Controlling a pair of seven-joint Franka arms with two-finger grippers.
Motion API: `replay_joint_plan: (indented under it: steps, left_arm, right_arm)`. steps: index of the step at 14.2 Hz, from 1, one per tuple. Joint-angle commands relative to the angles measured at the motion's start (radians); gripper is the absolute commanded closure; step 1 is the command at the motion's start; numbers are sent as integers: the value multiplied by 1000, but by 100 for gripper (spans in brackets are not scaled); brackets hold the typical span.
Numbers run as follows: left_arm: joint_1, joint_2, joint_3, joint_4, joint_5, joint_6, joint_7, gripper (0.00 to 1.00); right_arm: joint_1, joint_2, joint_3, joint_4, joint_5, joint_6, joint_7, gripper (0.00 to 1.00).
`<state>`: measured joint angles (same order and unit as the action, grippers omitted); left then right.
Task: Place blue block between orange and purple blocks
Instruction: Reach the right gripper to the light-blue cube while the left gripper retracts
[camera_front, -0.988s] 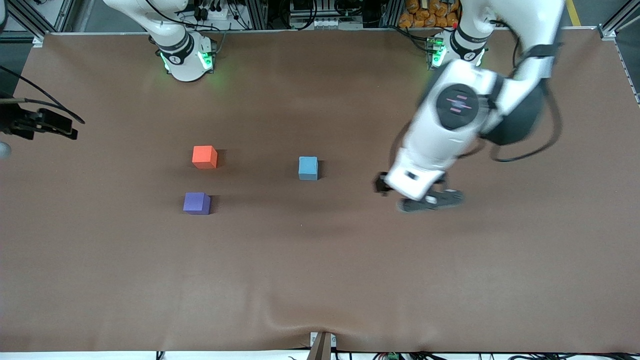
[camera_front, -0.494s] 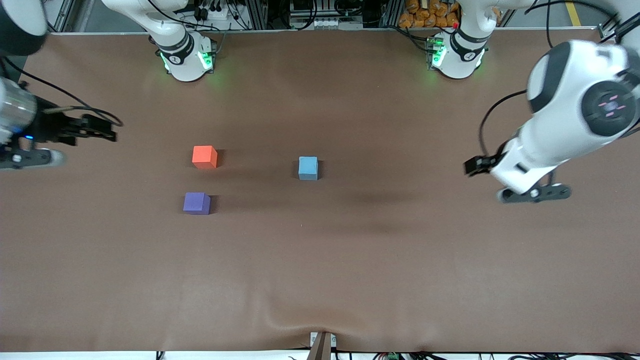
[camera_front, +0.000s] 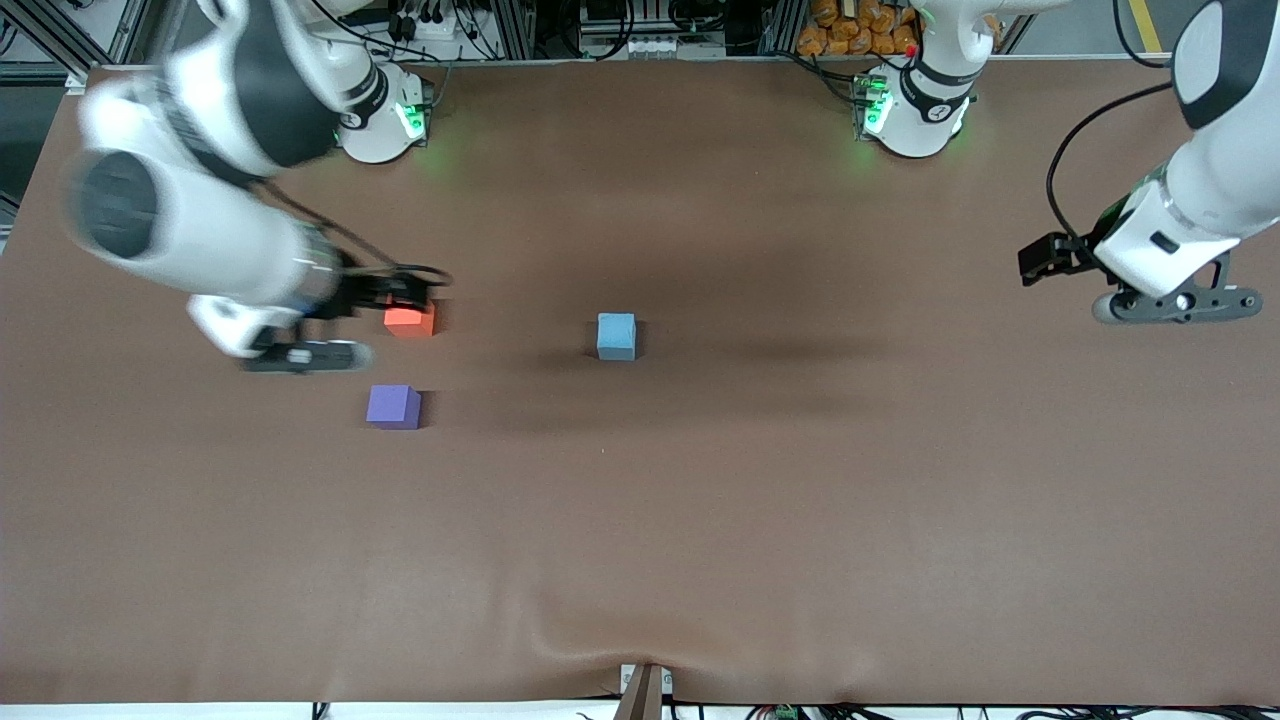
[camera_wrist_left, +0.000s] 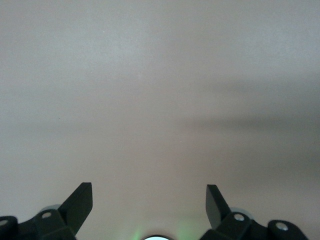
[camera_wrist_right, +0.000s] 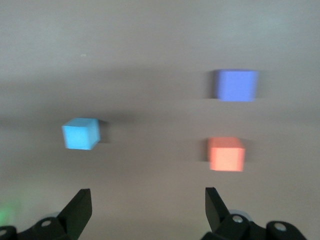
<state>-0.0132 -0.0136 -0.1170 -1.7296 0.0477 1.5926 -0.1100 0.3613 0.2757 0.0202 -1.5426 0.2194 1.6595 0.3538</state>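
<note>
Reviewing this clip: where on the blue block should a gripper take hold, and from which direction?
Come straight down from above and close on two opposite side faces of the blue block. It is a small cube sitting flat on the table, apart from the orange block and purple block, so all its sides look free. The open right gripper seems nearer.

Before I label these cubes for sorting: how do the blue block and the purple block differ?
The blue block is light sky-blue; the purple block is darker violet. The blue block sits alone mid-table; the purple block lies toward the right arm's end, nearer the front camera, close to the orange block. Both are same-size matte cubes, ungripped.
</note>
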Motion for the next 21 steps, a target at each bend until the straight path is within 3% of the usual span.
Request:
replay_joint_plan:
  steps: [1, 3, 8, 10, 13, 17, 21]
  left_arm:
    - [-62, -19, 48, 33, -12, -36, 10, 0]
    - [-99, -16, 86, 88, -9, -77, 18, 0]
    - [-90, -28, 68, 142, -14, -137, 52, 0]
    - [-90, -45, 69, 147, -28, -138, 55, 0]
    - [-85, -66, 83, 147, -29, -186, 130, 0]
    - [-48, -74, 96, 147, -29, -187, 135, 0]
    - [-24, -69, 94, 145, -55, -165, 115, 0]
  right_arm:
    - [85, 40, -12, -80, 89, 159, 75, 0]
    - [171, 115, -14, -96, 84, 264, 114, 0]
    - [286, 250, -17, -97, 40, 439, 253, 0]
    - [307, 272, -17, -120, 8, 460, 263, 0]
    - [346, 273, -17, -212, -23, 598, 320, 0]
    - [366, 287, -16, -208, -23, 608, 362, 0]
    - [403, 359, -17, -165, -38, 641, 419, 0]
